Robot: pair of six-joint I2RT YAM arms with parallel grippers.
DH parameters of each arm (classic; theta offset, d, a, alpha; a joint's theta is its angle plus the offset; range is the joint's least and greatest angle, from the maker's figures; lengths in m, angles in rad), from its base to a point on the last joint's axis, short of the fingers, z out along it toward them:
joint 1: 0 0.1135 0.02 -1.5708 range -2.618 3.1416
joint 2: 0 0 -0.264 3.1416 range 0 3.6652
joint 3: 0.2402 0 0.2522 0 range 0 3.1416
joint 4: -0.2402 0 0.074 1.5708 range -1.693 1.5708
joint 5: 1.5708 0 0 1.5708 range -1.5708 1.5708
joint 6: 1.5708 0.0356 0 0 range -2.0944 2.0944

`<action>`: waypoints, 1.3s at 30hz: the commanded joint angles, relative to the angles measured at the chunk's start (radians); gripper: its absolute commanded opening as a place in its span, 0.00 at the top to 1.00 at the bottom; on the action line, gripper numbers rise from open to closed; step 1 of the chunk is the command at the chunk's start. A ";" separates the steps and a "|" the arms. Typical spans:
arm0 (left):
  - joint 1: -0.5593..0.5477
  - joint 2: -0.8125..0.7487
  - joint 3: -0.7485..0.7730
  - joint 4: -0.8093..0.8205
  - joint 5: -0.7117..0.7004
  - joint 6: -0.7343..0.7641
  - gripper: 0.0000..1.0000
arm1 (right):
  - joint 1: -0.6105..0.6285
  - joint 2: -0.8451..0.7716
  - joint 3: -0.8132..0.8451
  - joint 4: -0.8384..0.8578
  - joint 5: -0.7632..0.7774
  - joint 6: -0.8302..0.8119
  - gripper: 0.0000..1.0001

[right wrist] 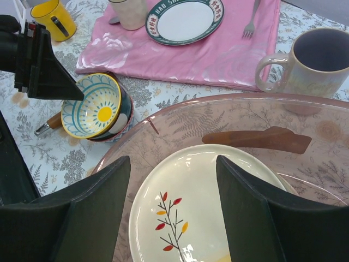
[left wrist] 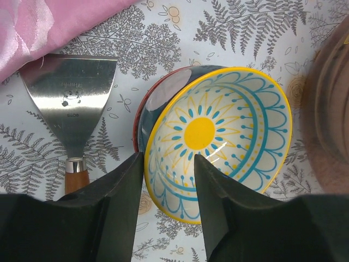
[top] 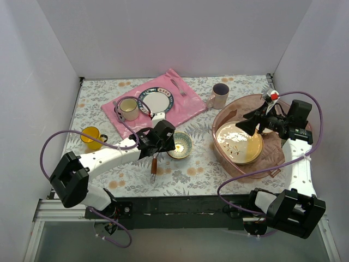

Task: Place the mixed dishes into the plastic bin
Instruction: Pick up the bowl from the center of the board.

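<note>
Mid-table, left jaws apart astride bowl point(left wrist: 218, 131) rim; right jaws apart over bin point(right wrist: 180, 117).

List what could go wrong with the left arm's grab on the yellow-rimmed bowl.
1. The yellow-rimmed bowl sits tilted in a dark bowl. With the left gripper straddling only its near rim, it may pivot or slip when lifted, or drag the lower bowl along.
2. The right gripper hangs open over the plastic bin and its cream plate, so the arms may clash on delivery.
3. The scraper lies beside the bowls and may get knocked.
</note>
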 commanded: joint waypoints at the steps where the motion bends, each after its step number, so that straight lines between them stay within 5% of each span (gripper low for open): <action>1: 0.002 0.019 0.055 -0.059 -0.029 0.039 0.61 | -0.001 -0.021 -0.005 0.033 -0.024 0.014 0.28; 18: 0.002 -0.041 0.101 -0.082 -0.023 0.059 0.98 | -0.002 -0.033 0.002 0.026 -0.024 0.012 0.28; 39: 0.009 -0.073 0.069 -0.039 0.020 0.044 1.00 | 0.010 -0.026 0.022 -0.020 -0.047 -0.031 0.28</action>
